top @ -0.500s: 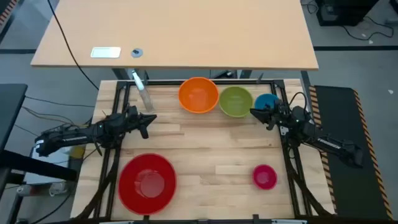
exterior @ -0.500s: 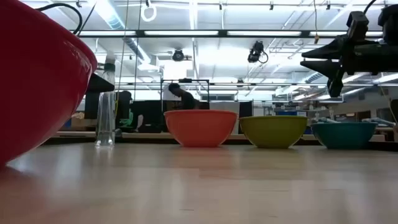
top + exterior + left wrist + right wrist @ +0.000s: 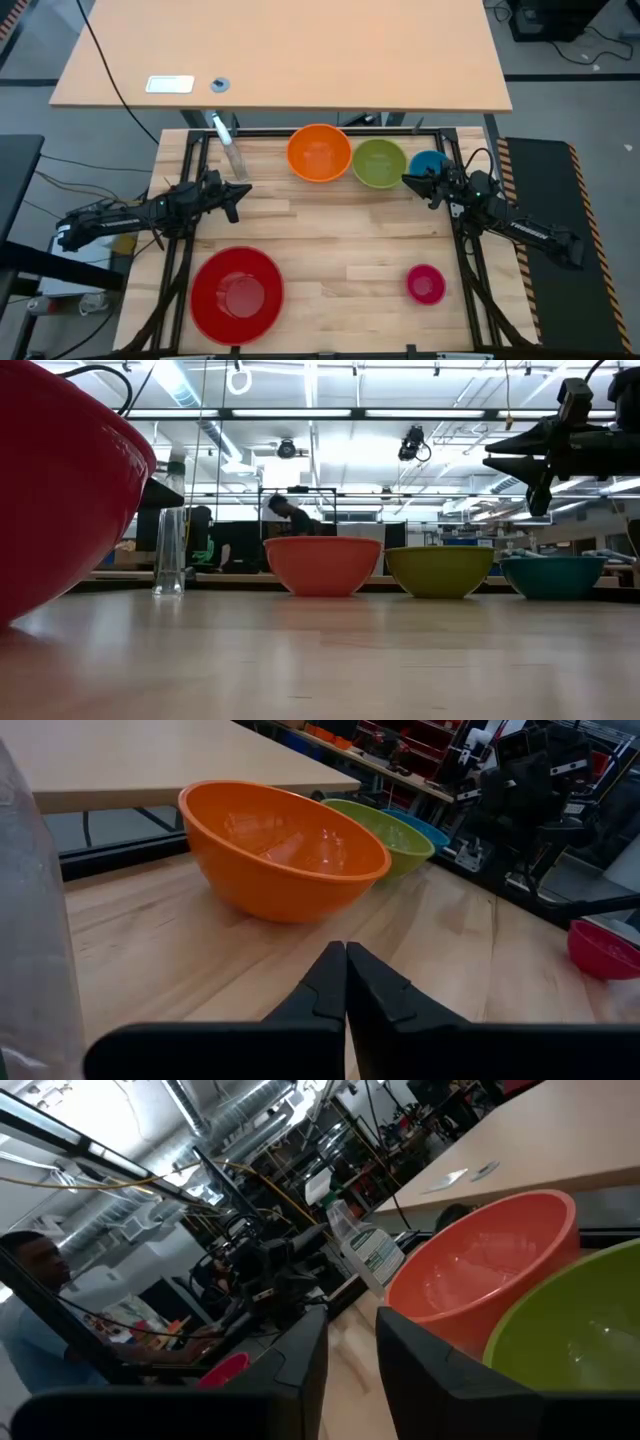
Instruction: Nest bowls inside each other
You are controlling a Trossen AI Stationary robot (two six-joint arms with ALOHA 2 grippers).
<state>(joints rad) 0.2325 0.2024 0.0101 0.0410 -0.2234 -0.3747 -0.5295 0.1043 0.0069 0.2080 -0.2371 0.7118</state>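
Note:
Three bowls stand on their bases in a row along the table's far edge: orange (image 3: 319, 153), green (image 3: 379, 163) and blue (image 3: 430, 162). A large red bowl (image 3: 237, 293) sits at the near left and a small pink bowl (image 3: 426, 284) at the near right. My right gripper (image 3: 406, 181) hovers above the table by the near rims of the green and blue bowls, slightly open, with nothing between its fingers (image 3: 300, 1350). My left gripper (image 3: 238, 192) is shut and empty at the table's left, pointing toward the orange bowl (image 3: 285, 850).
A clear plastic bottle (image 3: 228, 145) stands at the far left, near my left gripper. A black frame (image 3: 300, 132) runs around the table's edges. Bare wood (image 3: 340, 230) lies between the far row of bowls and the near ones. A person shows in the room behind (image 3: 285, 510).

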